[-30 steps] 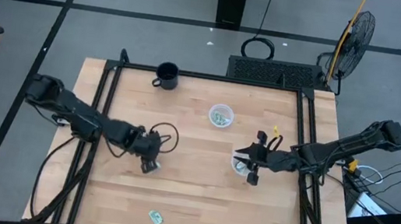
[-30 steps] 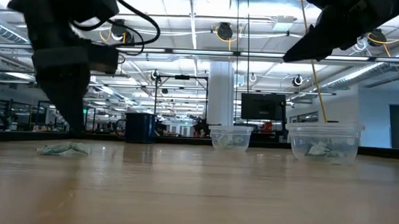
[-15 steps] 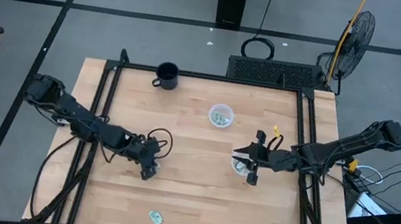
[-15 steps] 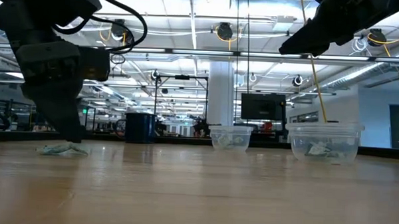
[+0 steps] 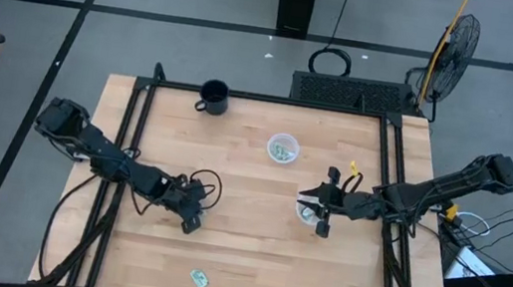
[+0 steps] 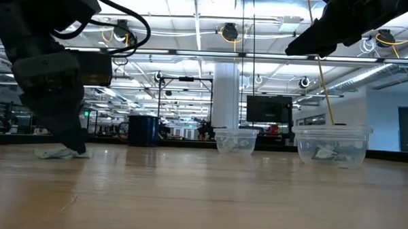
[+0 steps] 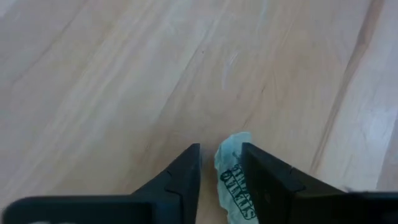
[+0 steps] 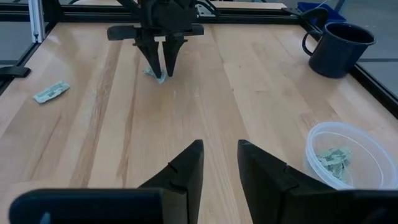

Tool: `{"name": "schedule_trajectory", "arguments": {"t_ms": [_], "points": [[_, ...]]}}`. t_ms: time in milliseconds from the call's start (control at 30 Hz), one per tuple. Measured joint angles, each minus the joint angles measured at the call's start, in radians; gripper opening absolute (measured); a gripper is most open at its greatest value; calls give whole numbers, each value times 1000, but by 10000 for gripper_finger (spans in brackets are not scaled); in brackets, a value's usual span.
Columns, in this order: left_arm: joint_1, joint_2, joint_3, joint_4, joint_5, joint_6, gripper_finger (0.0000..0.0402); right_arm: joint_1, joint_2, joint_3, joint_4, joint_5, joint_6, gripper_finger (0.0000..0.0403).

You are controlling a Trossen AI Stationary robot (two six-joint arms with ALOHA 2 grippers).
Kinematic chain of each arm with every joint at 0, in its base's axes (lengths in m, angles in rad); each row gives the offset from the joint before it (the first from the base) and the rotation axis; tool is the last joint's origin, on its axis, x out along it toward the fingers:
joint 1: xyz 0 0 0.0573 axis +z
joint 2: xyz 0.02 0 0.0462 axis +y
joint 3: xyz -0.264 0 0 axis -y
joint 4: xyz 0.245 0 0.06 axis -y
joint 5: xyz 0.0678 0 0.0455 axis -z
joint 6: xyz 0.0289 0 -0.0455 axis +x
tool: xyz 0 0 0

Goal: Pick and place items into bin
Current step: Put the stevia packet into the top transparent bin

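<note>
My left gripper (image 5: 190, 223) stands on the table left of centre, fingers pointing down. It is open by a narrow gap around a small crumpled green-and-white packet (image 7: 231, 171), which lies flat on the wood. The low view shows this gripper (image 6: 72, 147) at table height on the packet (image 6: 53, 153). My right gripper (image 5: 312, 212) hovers, open by a narrow gap, over a clear bin (image 5: 305, 215) that holds packets. A second packet (image 5: 199, 277) lies near the table's near edge. My left gripper comes at the packet from above, pointing down, one finger on each side of its end. One finger (image 7: 264, 180) lies against the packet's edge (image 7: 239, 163); the other stands slightly apart from it. The packet rests on the table.
A second clear bin (image 5: 282, 148) holding packets stands toward the far side, and a black mug (image 5: 213, 96) sits near the far edge. Black frame rails run along the table's left and right sides. Bare wood lies between the two arms.
My left gripper has moved a little toward the near edge and come down to the table, so that its fingers now stand around the packet. The packet has stayed where it was. My right arm has kept still.
</note>
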Motion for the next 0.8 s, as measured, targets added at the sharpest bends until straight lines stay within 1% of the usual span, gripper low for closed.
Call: {"name": "schedule_trajectory", "arguments": {"t_ms": [67,200,233,300,333,467,533,567,633,667,733,800], "points": [[0,1,-1,-1,-9,10,93,0,0,0,0,0,0,91],[13,-15,0,8,-42,30,18,0,0,0,1,0,0,91],[24,-17,9,7,-59,32,10,0,0,0,1,0,0,91],[58,-23,35,45,-98,76,10,0,0,0,7,0,-5,91],[81,-23,55,78,-108,129,10,-1,0,0,17,0,-14,91],[190,-23,160,261,-134,437,5,-13,0,0,89,-1,-37,91],[254,-24,213,374,-210,526,5,-16,0,0,117,0,-38,91],[288,-24,239,419,-231,570,5,-16,0,0,125,-1,-38,91],[365,-23,288,467,-213,663,4,-16,0,0,128,0,-38,91],[401,-7,313,479,-184,673,4,-16,0,0,128,0,-38,91],[465,50,361,496,-121,657,4,-16,0,0,130,0,-46,91],[509,134,399,476,-61,645,4,-17,0,0,145,0,-67,91]]}}
